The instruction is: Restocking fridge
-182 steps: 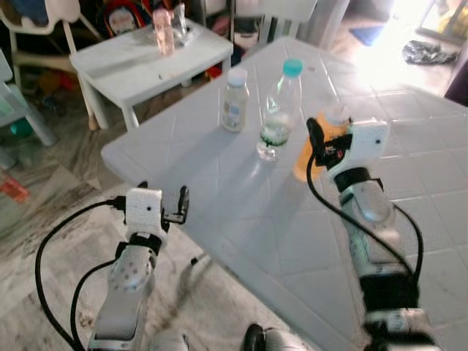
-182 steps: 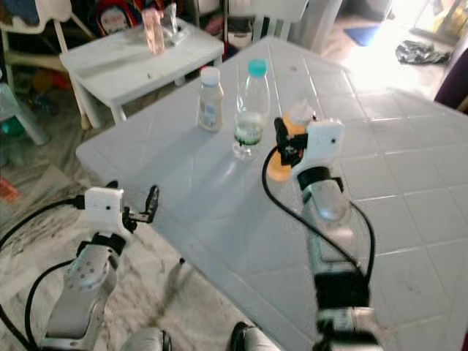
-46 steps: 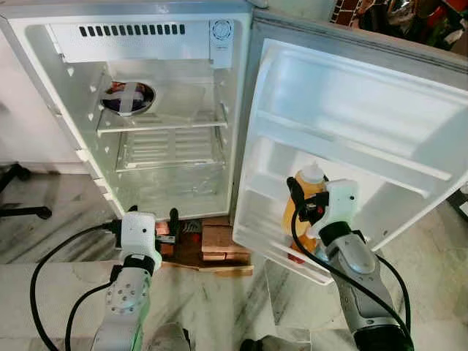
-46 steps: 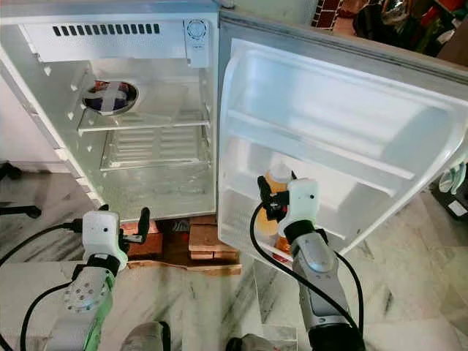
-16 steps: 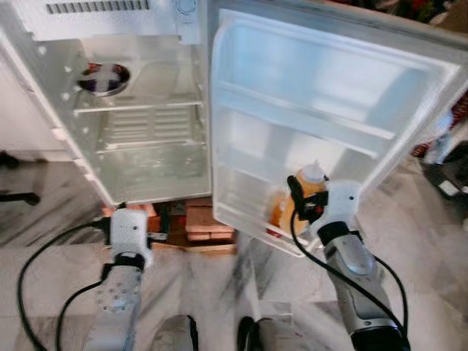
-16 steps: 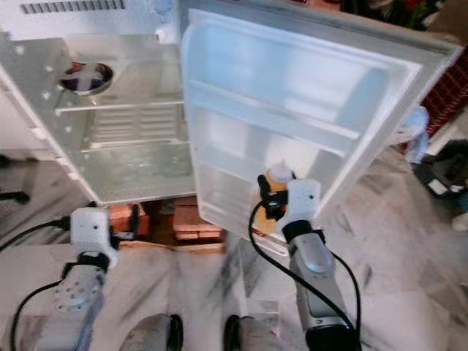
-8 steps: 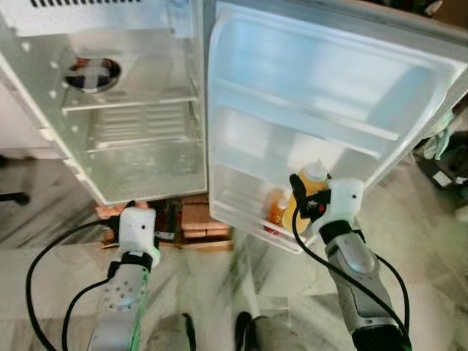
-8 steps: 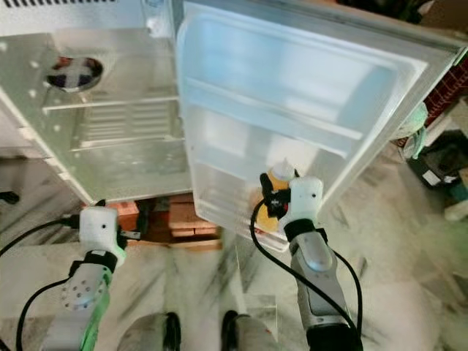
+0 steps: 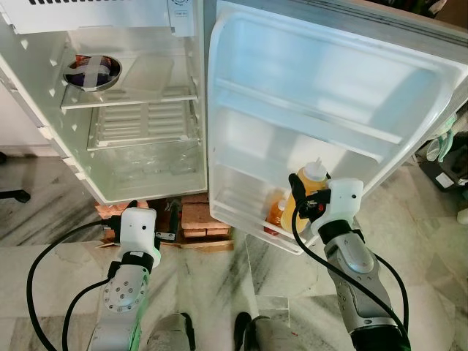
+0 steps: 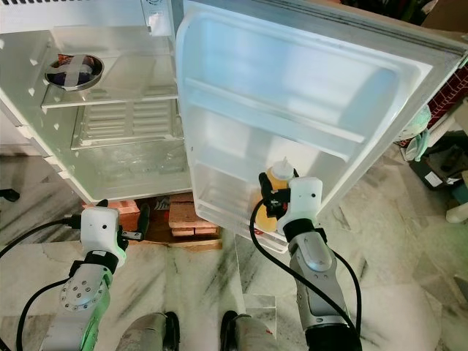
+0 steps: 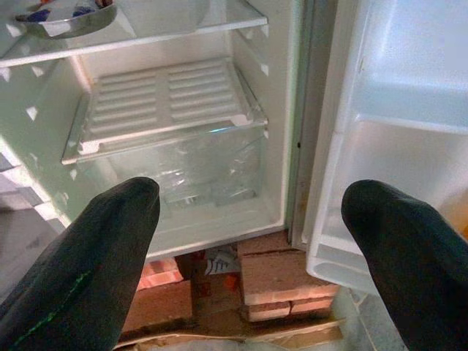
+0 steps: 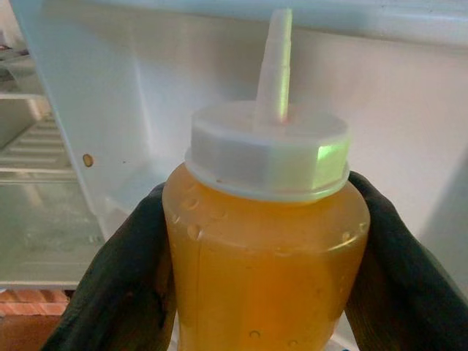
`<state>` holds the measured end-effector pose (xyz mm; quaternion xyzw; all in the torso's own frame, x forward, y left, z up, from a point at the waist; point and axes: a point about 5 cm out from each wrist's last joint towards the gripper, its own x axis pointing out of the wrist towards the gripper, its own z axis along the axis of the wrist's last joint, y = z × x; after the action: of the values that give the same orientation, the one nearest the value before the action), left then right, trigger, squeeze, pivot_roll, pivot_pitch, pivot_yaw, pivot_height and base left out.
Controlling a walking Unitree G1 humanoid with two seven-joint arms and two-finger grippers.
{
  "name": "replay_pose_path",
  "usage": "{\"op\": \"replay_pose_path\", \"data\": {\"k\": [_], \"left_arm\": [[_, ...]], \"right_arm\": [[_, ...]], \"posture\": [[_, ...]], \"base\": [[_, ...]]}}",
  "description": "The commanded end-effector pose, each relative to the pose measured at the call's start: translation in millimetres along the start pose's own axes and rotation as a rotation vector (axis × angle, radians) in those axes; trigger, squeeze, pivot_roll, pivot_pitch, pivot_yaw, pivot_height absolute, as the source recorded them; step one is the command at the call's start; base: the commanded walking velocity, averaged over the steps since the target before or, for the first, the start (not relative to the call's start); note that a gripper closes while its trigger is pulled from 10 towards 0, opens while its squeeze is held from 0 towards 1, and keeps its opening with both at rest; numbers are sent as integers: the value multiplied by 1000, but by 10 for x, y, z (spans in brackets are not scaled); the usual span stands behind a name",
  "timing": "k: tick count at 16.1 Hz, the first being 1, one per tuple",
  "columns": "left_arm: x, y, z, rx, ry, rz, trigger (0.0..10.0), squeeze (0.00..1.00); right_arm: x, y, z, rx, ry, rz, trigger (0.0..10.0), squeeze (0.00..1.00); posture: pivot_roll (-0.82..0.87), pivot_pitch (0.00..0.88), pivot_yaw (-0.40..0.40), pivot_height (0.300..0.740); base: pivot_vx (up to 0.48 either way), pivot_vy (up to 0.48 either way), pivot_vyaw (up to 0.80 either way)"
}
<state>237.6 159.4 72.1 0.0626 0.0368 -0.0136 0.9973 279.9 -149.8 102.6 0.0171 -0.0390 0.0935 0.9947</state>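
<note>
A squeeze bottle [image 9: 307, 191] of amber liquid with a white cap and nozzle is upright in my right gripper [image 9: 301, 203], which is shut on its body. The black fingers [image 12: 124, 285] press both sides of the bottle [image 12: 267, 256]. It is at the lower shelf [image 9: 245, 219] of the open fridge door; I cannot tell whether it rests there. A smaller orange bottle [image 9: 276, 210] stands in that shelf beside it. My left gripper [image 11: 248, 241] hangs open, low in front of the fridge's bottom.
The fridge body [image 9: 44, 131] stands open on the left, with a metal bowl [image 9: 92, 71] on its upper shelf and a clear drawer [image 9: 142, 164] below. Bricks [image 9: 196, 217] lie under the fridge. Bags [image 9: 447, 142] sit on the marble floor at the right.
Eleven seconds ago my right gripper held the bottle at a table; now I face the open fridge. Over the last second the view shifted and sharpened, and the bottle stayed at the lower door shelf.
</note>
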Motion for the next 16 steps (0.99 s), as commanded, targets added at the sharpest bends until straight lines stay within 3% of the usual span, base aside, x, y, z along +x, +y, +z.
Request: {"op": "replay_pose_path", "data": {"k": [1, 4, 16], "left_arm": [[-21, -13, -32, -8, 13, -1, 10000, 0], [-17, -18, -28, -8, 7, -1, 10000, 0], [11, -17, -5, -6, 6, 11, 10000, 0]], "right_arm": [[-15, -2, 41, 0, -15, 7, 10000, 0], [-16, -7, 44, -3, -17, 6, 10000, 0], [-2, -18, 55, -18, -17, -3, 10000, 0]], "posture": [[143, 153, -75, 695], [143, 153, -75, 666], [138, 174, -77, 666]], "base": [[0, 0, 0], [0, 0, 0], [0, 0, 0]]}}
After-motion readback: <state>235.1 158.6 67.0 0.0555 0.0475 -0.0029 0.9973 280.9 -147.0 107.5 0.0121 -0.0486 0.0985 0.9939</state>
